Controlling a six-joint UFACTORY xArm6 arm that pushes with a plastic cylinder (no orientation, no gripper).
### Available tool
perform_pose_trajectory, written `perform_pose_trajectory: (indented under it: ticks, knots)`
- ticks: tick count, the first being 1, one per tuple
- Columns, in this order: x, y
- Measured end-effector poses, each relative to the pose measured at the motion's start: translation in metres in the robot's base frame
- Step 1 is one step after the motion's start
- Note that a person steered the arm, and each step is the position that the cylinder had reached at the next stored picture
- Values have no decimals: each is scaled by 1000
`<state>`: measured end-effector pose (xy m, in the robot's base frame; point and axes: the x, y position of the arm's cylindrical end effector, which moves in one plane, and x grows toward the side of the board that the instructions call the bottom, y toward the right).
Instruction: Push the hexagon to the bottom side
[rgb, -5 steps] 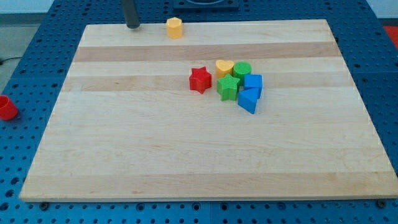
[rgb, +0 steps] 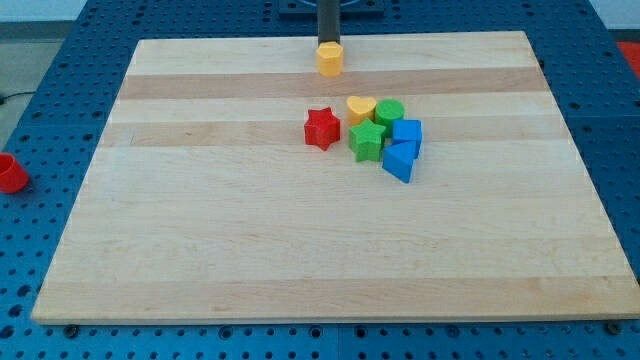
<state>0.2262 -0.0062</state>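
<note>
Where the view's bottom edge begins, a blue perforated bench (rgb: 30, 330) surrounds a pale wooden board (rgb: 300, 250), whose planks run left to right in lighter and darker bands. On the bench at the view's left, clear of the board, stands a small red cup-like object (rgb: 12, 173); what it is cannot be told.

Toward the board's middle, slightly to the view's right, lies a tight cluster of blocks. Nearest is a blue block (rgb: 398, 161) of wedge-like form, with a second blue block (rgb: 407, 133) just behind it and touching. A green star (rgb: 367, 141) sits at their left, and a red star (rgb: 322, 128) lies just beside that, apart by a narrow gap. Behind them rest a yellow heart-like block (rgb: 361, 107) and a green cylinder (rgb: 390, 111), side by side.

Farther up, well apart from the cluster, the yellow hexagon (rgb: 330, 59) stands upright near the board's top edge, flat face up; its squat form shows no clear long axis or heading. My tip (rgb: 329, 43) touches the hexagon's far side, directly above it in the view. The arm carries no pincer, only the dark rod, which holds nothing.
</note>
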Motion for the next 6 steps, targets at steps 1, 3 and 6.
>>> perform_pose_trajectory:
  ticks: [1, 3, 6]
  knots:
    - [35, -4]
    - [62, -43]
    - [62, -68]
